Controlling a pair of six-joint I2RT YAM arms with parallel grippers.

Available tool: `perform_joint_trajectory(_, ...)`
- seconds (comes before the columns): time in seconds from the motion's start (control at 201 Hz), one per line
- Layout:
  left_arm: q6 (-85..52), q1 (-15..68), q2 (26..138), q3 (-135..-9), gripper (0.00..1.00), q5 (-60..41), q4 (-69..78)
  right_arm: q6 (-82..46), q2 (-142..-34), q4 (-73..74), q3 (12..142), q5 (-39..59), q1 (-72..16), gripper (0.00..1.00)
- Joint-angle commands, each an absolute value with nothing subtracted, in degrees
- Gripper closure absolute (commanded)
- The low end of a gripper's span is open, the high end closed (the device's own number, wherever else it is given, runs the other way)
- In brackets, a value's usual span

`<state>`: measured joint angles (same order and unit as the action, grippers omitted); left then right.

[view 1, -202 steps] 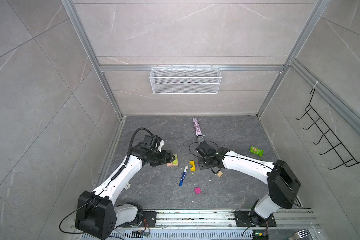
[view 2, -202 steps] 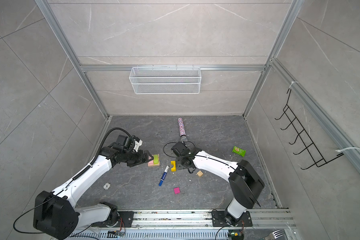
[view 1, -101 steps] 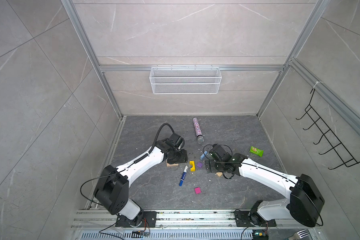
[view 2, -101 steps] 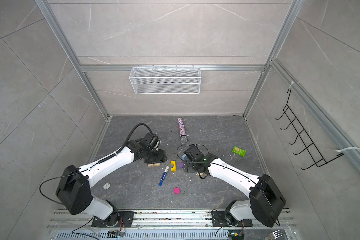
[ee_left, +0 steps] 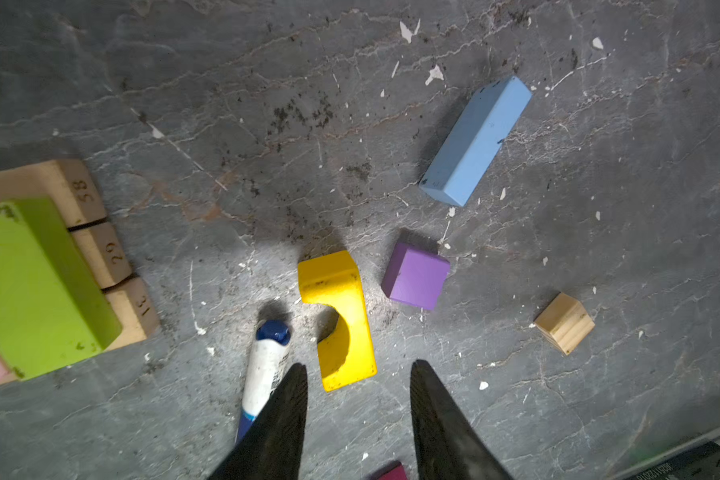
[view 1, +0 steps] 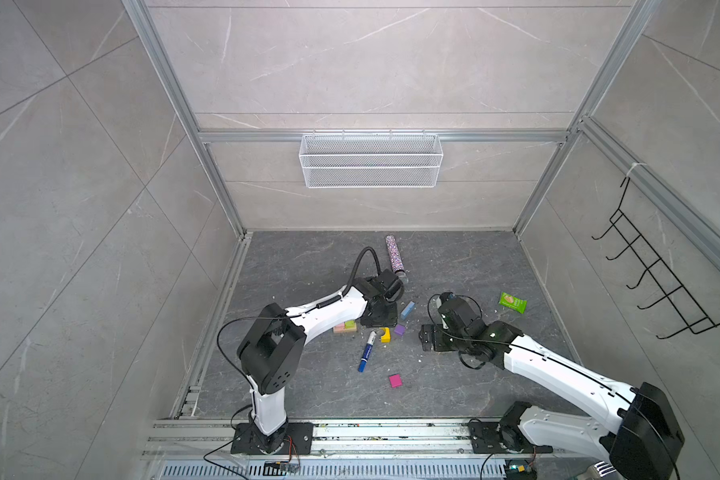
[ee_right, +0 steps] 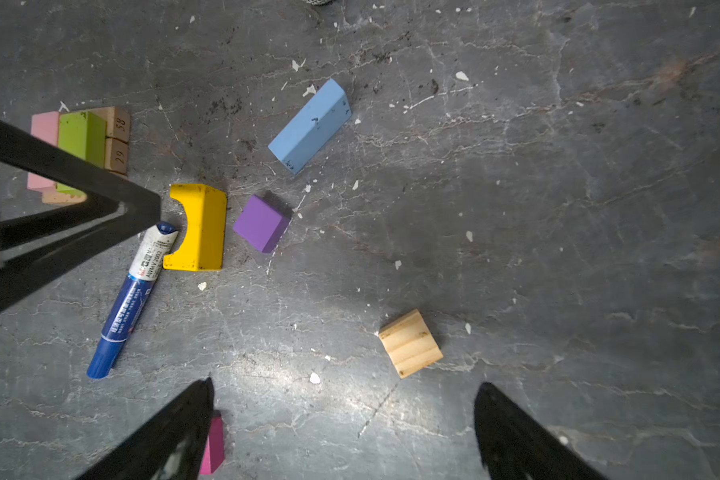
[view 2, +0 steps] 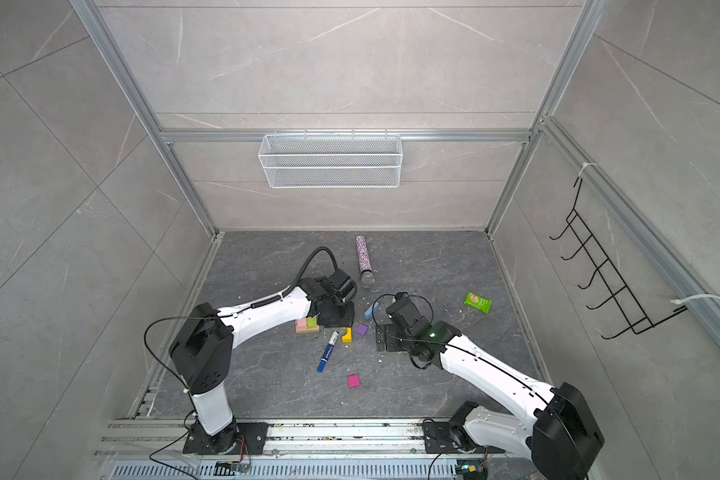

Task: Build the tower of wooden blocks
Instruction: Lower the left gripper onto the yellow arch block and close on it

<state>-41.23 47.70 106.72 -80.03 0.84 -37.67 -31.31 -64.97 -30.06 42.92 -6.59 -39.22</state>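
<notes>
The tower point(view 1: 345, 327) point(view 2: 307, 324) is a low stack: tan numbered bars point(ee_left: 85, 195) with a lime-green block point(ee_left: 34, 282) and a pink block point(ee_right: 42, 141) on top. A yellow arch point(ee_left: 341, 316) point(ee_right: 202, 226), purple cube point(ee_left: 415, 275) point(ee_right: 262, 223), light-blue bar point(ee_left: 476, 139) point(ee_right: 310, 124), tan cube point(ee_left: 564, 323) point(ee_right: 410, 343) and magenta block point(view 1: 395, 380) point(ee_right: 213, 446) lie loose on the floor. My left gripper point(ee_left: 358, 369) point(view 1: 381, 321) hovers open at the arch's end, holding nothing. My right gripper point(ee_right: 344, 386) point(view 1: 428, 337) stands wide open and empty near the tan cube.
A blue-and-white marker pen point(view 1: 366, 351) point(ee_right: 129, 291) lies against the arch. A glittery tube point(view 1: 395, 254) lies toward the back, a green packet point(view 1: 512, 301) at the right. A wire basket point(view 1: 371, 160) hangs on the back wall. The left gripper's finger point(ee_right: 100, 208) is to the right of the stack.
My left arm has swung right from the stack to above the yellow arch, its jaws narrowing. My right gripper has opened wide and drawn back to the right.
</notes>
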Motion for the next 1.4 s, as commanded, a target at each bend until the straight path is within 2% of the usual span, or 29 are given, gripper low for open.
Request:
perform_joint_trajectory(0.0, -42.8, 48.4, 108.7, -82.3, 0.6, 2.9, -40.5, -31.7, -62.5, -29.7, 41.6, -6.2, -38.8, 0.06)
perform_joint_trajectory(0.189, -43.0, 49.2, 111.4, -84.0, 0.62, 4.2, -41.9, -31.2, -62.1, -30.7, 41.1, -7.0, -38.5, 0.16)
perform_joint_trajectory(0.846, -43.1, 50.5, 117.7, -88.6, 0.71, 4.5, -44.3, -30.7, -61.0, -32.1, 40.6, -6.7, -37.9, 0.13)
perform_joint_trajectory(1.255, -42.6, 50.6, 117.3, -88.7, 0.92, 4.3, -44.2, -30.7, -60.6, -32.9, 41.2, -6.9, -37.8, 0.11)
perform_joint_trajectory(1.399, -41.7, 50.6, 116.1, -88.3, 0.94, 4.2, -44.0, -30.7, -60.8, -32.8, 41.4, -6.6, -37.7, 0.11)
